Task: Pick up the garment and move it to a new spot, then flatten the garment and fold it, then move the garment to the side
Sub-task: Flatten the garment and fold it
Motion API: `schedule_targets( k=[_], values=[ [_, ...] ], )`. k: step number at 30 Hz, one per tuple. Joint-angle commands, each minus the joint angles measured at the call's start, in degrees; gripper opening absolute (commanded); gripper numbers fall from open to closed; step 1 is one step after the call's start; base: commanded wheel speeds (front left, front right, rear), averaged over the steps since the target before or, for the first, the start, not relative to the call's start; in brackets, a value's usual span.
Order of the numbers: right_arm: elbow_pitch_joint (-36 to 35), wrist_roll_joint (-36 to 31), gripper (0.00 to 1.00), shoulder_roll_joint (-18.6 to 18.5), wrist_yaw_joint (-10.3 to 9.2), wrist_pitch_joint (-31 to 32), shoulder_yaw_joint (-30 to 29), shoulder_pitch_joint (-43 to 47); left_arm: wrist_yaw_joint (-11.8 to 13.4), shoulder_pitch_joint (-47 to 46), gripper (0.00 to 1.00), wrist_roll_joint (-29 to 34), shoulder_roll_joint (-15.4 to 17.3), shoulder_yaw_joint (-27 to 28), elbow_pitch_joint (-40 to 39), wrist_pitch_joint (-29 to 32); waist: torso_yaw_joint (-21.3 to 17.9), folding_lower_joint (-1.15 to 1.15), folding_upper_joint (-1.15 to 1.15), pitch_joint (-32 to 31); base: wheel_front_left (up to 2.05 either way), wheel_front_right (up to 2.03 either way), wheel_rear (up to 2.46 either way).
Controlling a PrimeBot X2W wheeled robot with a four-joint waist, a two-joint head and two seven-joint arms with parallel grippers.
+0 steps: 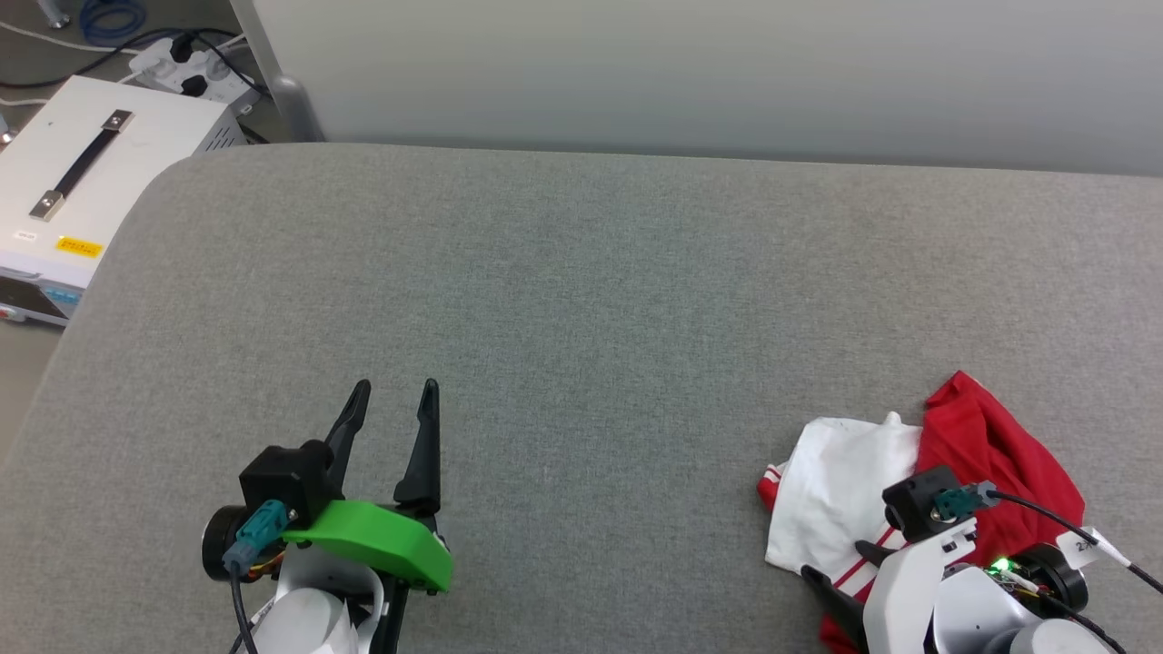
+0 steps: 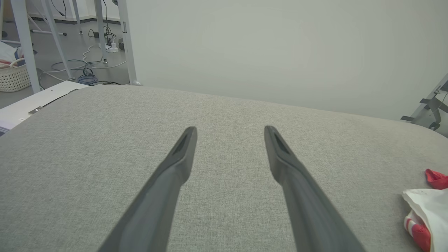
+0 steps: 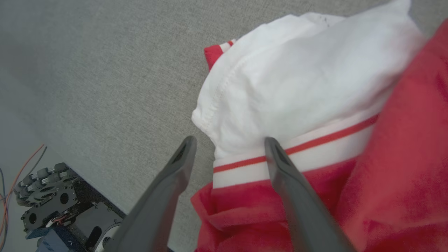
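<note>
I see the shirt point(image 1: 990, 445) lying in a messy heap on the grey table point(image 1: 581, 300). It is near the front edge, far over on my right side. It is red, with a white sleeve on top. The sleeve has a white band with a thin red stripe.

My right hand point(image 1: 840, 563) is just over the near side of the shirt point(image 3: 315, 87). In the right wrist view, this hand point(image 3: 230, 139) is spread wide and holds nothing. One finger point(image 3: 290, 182) lies across the striped band and the red cloth. The other finger point(image 3: 168, 182) is over bare table, just beside the edge of the shirt. I cannot tell if the fingers touch the cloth.

My left hand point(image 1: 397, 388) is well apart from the shirt, near the front left of the table. It point(image 2: 230, 128) is spread wide too, with bare grey table under it. In the left wrist view, a bit of the shirt point(image 2: 430, 210) peeks in at the right edge.

A white box point(image 1: 82, 173) with a black handle sits on the floor past the left end of the table.
</note>
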Motion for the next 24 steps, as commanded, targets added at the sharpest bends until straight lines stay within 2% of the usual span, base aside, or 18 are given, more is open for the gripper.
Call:
schedule_targets(
  k=[1, 10, 11, 12, 18, 24],
  values=[
    [1.35, 0.67, 1.0, -0.51, -0.04, 0.25, 1.01, -1.73, -0.25, -1.44, 1.0, -0.19, -0.17, -0.12, 0.08, -0.44, 0.71, 0.0, 0.0, 1.71, 0.0, 0.0, 0.0],
    [14.59, 4.42, 1.0, -0.55, -0.04, -0.52, 7.0, -6.7, -0.84, -3.6, 1.0, -0.16, -1.02, -0.55, 1.91, -1.46, 1.77, 0.0, 0.0, 4.62, 0.0, 0.0, 0.0],
    [15.75, 4.69, 0.24, -0.43, -0.04, -0.77, 7.33, -7.07, -0.88, -3.74, 1.0, -0.16, -1.09, -0.56, 2.17, -1.56, 1.81, 0.0, 0.0, 4.69, 0.0, 0.0, 0.0],
    [16.39, 5.06, 0.0, -0.26, -0.04, -1.22, 7.5, -7.37, -0.92, -3.85, 1.0, -0.16, -1.13, -0.55, 2.36, -1.64, 1.83, 0.0, 0.0, 4.71, 0.0, 0.0, 0.0],
    [16.92, 6.32, 0.0, 0.74, -0.04, -8.66, 7.77, -11.43, -1.18, -4.38, 1.0, -0.01, -1.08, -0.47, 3.33, -2.03, 1.65, 0.0, 0.0, 4.17, 0.0, 0.0, 0.0],
    [14.81, 5.95, 0.0, 5.24, -0.04, -18.43, 7.69, -18.58, -1.37, -4.64, 1.0, 0.14, -0.97, -0.63, 3.87, -2.2, 1.74, 0.0, 0.0, 3.48, 0.0, 0.0, 0.0]
  ],
)
